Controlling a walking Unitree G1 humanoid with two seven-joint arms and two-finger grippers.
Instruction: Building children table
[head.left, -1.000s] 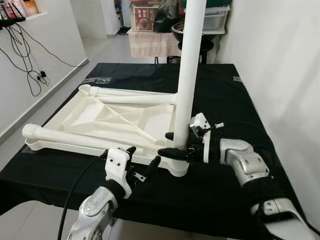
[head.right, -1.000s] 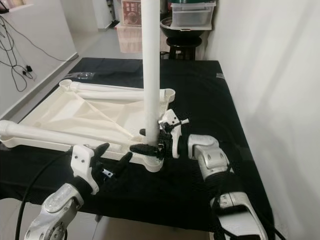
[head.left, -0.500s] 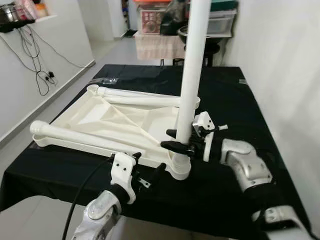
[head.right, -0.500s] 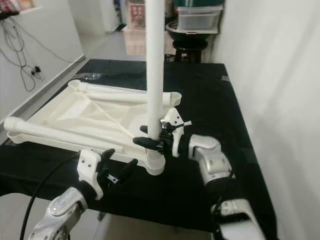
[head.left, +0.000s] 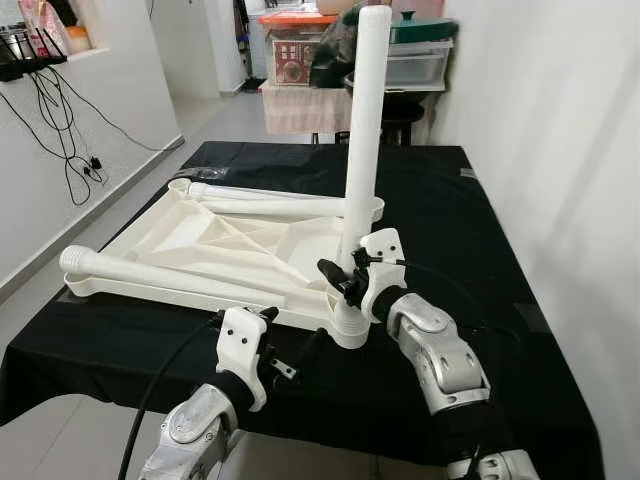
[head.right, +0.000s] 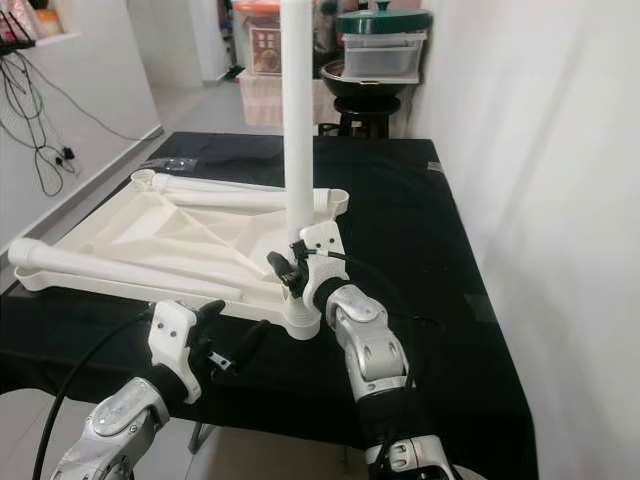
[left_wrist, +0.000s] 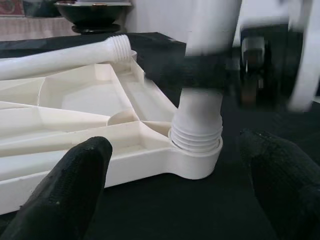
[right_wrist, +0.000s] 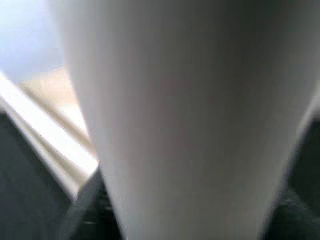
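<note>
- Four white legs are counted on the upturned tabletop (head.left: 200, 235): one loose leg (head.left: 160, 277) lying along the near left edge, two more along the far edge, and one upright leg (head.left: 360, 130) standing in the near right corner socket (left_wrist: 196, 145).
- One left gripper (head.left: 290, 345) is held just near of that corner, fingers (left_wrist: 75, 175) apart, nothing grasped.
- One right gripper (head.left: 345, 282) is clamped on the upright leg low down, just above its threads.
- The turning is best done with the leg kept vertical, so the threads seat squarely; the tabletop could be steadied by the free gripper.
- Three legs remain to be fitted, by this judgement.
</note>
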